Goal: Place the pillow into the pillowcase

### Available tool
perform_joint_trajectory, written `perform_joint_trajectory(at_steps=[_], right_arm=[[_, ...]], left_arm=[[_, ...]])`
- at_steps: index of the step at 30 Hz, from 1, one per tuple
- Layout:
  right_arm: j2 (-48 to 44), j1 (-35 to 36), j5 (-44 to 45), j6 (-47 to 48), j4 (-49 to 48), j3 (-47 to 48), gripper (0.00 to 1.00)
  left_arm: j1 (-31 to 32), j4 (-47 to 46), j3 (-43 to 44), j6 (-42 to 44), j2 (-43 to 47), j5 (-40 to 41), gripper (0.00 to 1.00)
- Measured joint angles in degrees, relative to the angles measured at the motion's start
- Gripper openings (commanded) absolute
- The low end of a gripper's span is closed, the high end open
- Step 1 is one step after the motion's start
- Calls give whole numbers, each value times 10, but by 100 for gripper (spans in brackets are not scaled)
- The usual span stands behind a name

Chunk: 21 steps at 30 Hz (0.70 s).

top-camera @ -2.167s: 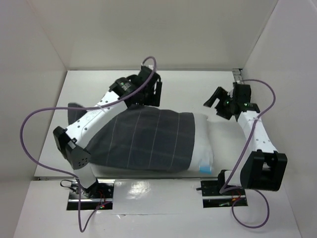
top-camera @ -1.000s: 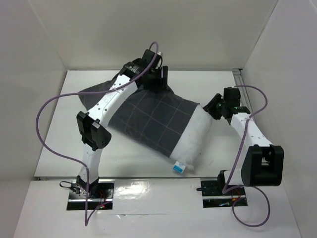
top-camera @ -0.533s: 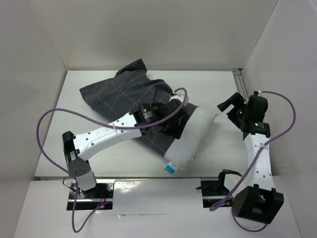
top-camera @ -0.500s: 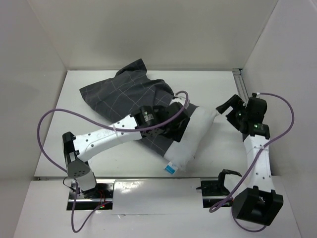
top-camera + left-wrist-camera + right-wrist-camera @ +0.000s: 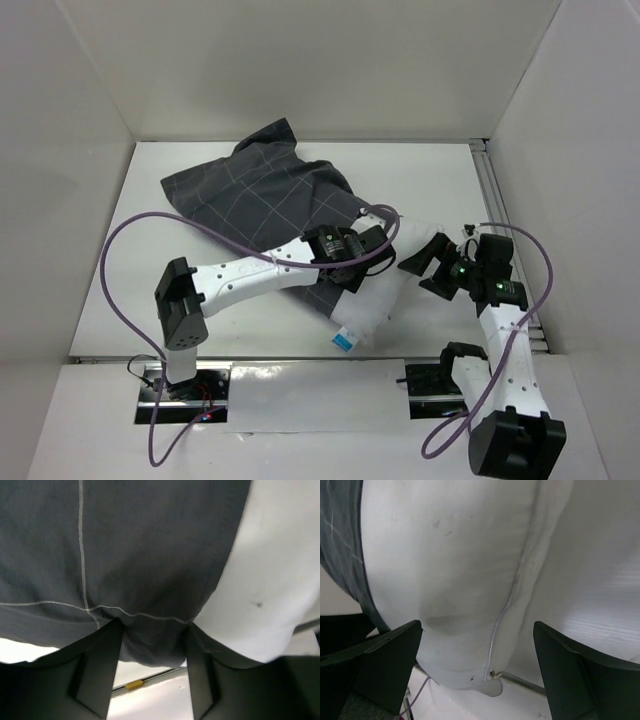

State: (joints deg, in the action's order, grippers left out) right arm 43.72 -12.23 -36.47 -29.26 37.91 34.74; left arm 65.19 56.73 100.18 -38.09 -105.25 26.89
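At the pillowcase (image 5: 250, 190) hem where the pillow (image 5: 372, 298) pokes out, white, at the near right, the left gripper (image 5: 154, 630) closes on cloth, likely to drag it over. The right gripper (image 5: 477, 625), jaws wide, faces that end, probably to steady it.

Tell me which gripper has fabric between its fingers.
The left gripper: it is closing on the pillowcase edge. The right gripper is spread wide open facing the pillow, holding nothing.
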Motion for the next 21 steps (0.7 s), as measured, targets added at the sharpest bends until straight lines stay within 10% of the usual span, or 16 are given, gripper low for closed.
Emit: perform_joint_trajectory(at_steps=[5, 9, 10, 12, 21], right_arm=[[-5, 82, -19, -32, -60, -38, 90], [15, 197, 9, -96, -156, -75, 67], [29, 231, 22, -108, -180, -75, 35], [71, 300, 58, -132, -230, -68, 2], [122, 257, 135, -155, -233, 109, 0]], left_arm=[[-12, 30, 39, -12, -14, 13, 16], [-27, 56, 81, -12, -14, 12, 11], [-31, 65, 90, -11, -14, 9, 11], [-36, 86, 104, -8, -13, -1, 7], [-68, 80, 212, 42, 16, -72, 3]])
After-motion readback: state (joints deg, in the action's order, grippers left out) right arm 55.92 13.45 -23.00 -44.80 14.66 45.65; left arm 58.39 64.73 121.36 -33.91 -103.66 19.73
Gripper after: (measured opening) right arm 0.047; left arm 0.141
